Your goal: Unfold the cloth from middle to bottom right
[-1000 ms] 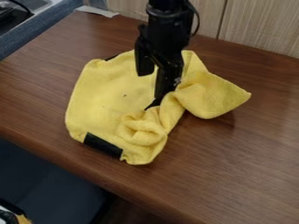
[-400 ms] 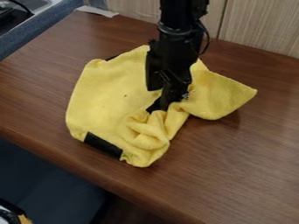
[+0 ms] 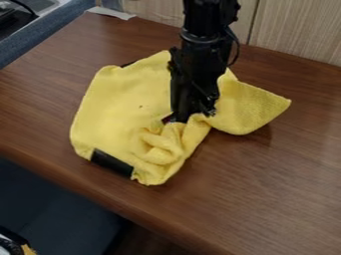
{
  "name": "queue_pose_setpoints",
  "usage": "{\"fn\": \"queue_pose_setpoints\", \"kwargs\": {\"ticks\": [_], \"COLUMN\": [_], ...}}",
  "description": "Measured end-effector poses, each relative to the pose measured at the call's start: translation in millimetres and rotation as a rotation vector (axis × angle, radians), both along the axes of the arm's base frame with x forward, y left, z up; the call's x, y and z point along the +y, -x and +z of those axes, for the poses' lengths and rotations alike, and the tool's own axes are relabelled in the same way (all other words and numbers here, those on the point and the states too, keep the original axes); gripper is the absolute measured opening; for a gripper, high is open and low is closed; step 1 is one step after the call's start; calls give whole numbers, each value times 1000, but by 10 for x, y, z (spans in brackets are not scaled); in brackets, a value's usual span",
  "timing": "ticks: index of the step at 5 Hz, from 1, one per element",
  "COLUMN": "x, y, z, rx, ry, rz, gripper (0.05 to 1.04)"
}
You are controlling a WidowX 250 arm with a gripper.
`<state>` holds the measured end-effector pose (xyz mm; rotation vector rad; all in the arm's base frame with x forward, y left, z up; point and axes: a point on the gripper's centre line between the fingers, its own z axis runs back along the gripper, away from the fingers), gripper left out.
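My black arm point(image 3: 203, 31) comes in from the twelve o'clock edge of the camera view, and my black tool point(image 3: 189, 115) points down at a yellow cloth point(image 3: 123, 109), its tip among the folds just above the view's centre. The tool's lower end touches the cloth, but I cannot tell whether it is open, closed or gripping the fabric. A small spot of red point(image 3: 166, 119) shows right beside that end, on its nine o'clock side.

The cloth lies on a brown wood-grain surface point(image 3: 273, 194), at the view's centre and toward ten o'clock from it. Its broad, flatter part spreads on the nine o'clock side of my tool. Thick, bunched folds point(image 3: 160, 147) sit toward seven o'clock from the tip. A wide flap point(image 3: 250, 109) reaches out toward three o'clock and narrows to a point. A black patch point(image 3: 112, 163) marks the cloth's edge at about seven o'clock, near the front edge of the surface.

Beyond the surface, pale wood-grain panels point(image 3: 296, 32) stand from twelve to one o'clock. A whitish strip point(image 3: 110, 12) lies at the far corner, toward eleven o'clock, beside a blue-grey border point(image 3: 41, 42) that slants down toward nine o'clock.
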<state>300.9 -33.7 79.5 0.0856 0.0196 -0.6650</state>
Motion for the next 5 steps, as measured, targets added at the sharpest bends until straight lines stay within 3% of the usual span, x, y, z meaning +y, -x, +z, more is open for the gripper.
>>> {"fn": "queue_pose_setpoints", "kwargs": {"ticks": [1, 3, 4, 5], "x": [60, -36, -283, -520], "y": [-12, -48, 46, 285], "z": [46, 330, 538, 551], "rx": [1, -49, -97, -91], "ry": [-10, 35, 68, 81], "rz": [15, 0, -81, -168], "gripper": [74, 59, 59, 59]}}
